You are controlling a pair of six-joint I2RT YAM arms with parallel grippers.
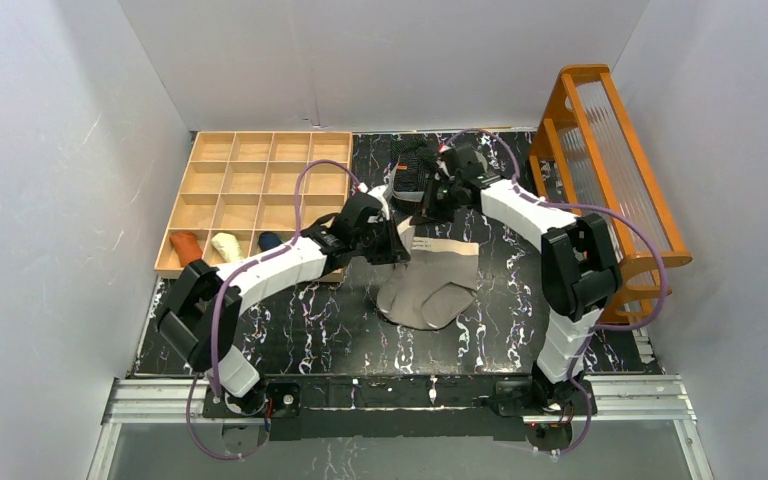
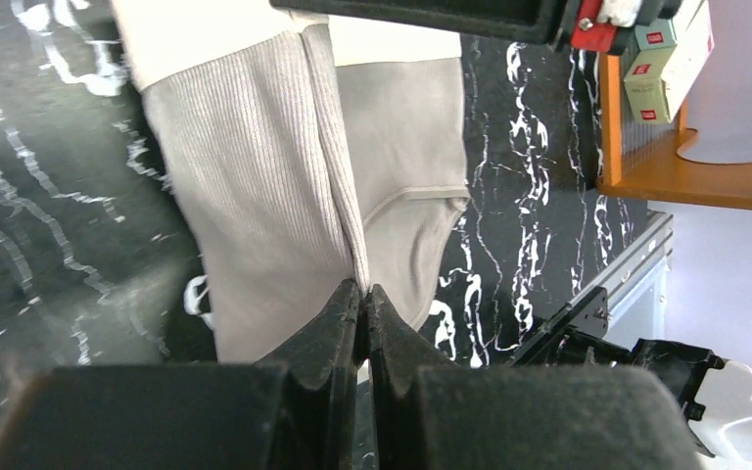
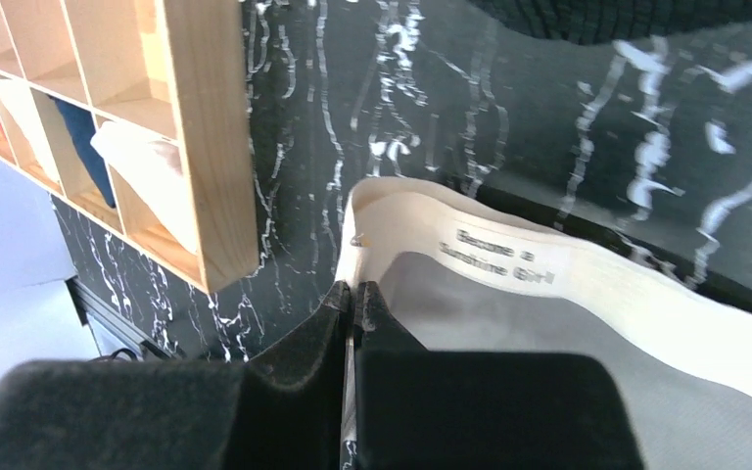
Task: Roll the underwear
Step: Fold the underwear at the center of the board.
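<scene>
Top external view: the beige-grey underwear (image 1: 428, 292) lies in the middle of the black marbled table (image 1: 290, 340), right of the wooden tray (image 1: 250, 182). My left pincer (image 2: 364, 294) is clamped on its ribbed centre seam, and my right pincer (image 3: 354, 292) is pinched tight on the pale waistband (image 3: 548, 269). Both pincers are pretty close together.

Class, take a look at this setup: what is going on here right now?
Both arms are working on the beige-grey underwear on the black marbled table. The left gripper is shut on the cloth at its seam, the right gripper on the pale waistband. The garment is loosely spread, not yet rolled. Three small bundles sit in the wooden tray.
</scene>
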